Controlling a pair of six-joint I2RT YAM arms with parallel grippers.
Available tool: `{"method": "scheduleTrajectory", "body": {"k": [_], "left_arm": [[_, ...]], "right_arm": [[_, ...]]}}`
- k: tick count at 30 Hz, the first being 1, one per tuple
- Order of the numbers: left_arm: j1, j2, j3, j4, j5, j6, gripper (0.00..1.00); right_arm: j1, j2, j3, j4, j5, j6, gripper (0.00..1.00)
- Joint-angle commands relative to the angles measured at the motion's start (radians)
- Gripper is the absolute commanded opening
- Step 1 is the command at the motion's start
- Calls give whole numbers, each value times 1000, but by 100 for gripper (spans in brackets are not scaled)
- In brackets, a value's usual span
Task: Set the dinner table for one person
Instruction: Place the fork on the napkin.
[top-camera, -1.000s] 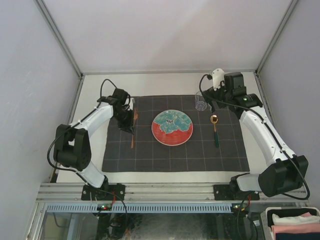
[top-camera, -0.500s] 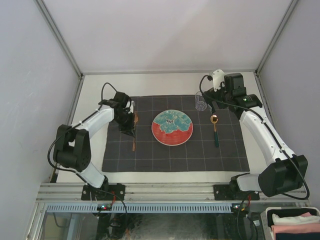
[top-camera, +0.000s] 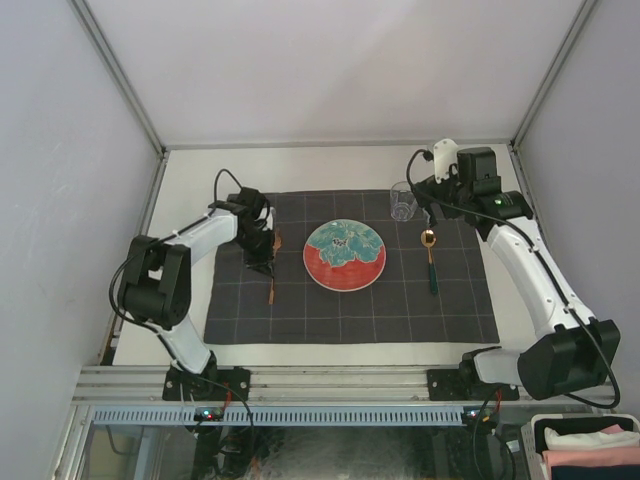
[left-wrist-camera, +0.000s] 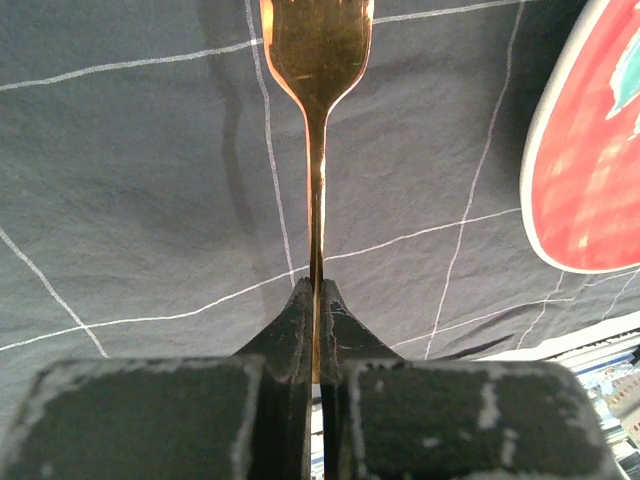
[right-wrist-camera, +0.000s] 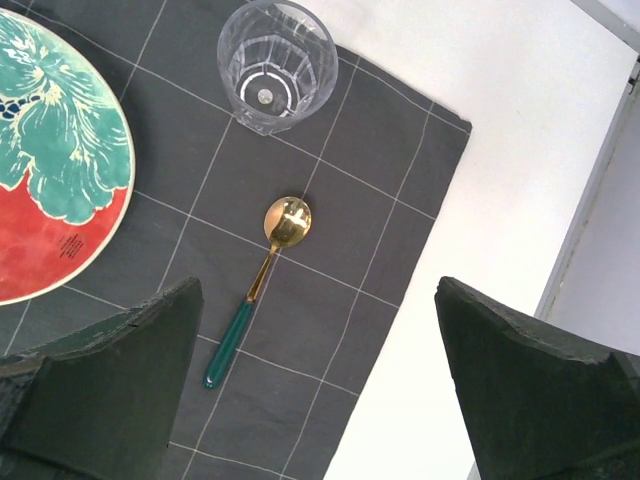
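Two grippers: left gripper (left-wrist-camera: 316, 300) clamped tight on gold fork (left-wrist-camera: 316, 60) handle, over checked cloth (top-camera: 440, 310) left of plate (top-camera: 344, 255); right gripper (right-wrist-camera: 320, 370) spread wide, holding nothing, above spoon (right-wrist-camera: 262, 280), glass (right-wrist-camera: 276, 62).

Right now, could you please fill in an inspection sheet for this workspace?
Surface: off-white dinner table, with a dark grey checked cloth lying flat on it.
Job's things: plate at the middle of the cloth; glass upright at the cloth's far edge; spoon right of the plate; fork left of the plate.
Clutter: nothing seen.
Grippers: left gripper shut on the fork's handle; right gripper open and empty, above the spoon.
Cables: black cables loop at both wrists, clear of the tableware.
Surroundings: grey metal rails, plain walls, folded textiles in a bin off the table's near right corner.
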Motion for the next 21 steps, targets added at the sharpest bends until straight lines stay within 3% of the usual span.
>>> {"method": "scheduleTrajectory", "body": {"k": [1, 21], "left_arm": [[-12, 18, 21, 20, 6, 3, 0], [-20, 73, 57, 23, 5, 12, 0]], "right_arm": [[-10, -41, -8, 16, -7, 7, 100], [-23, -65, -29, 4, -13, 12, 100]]}}
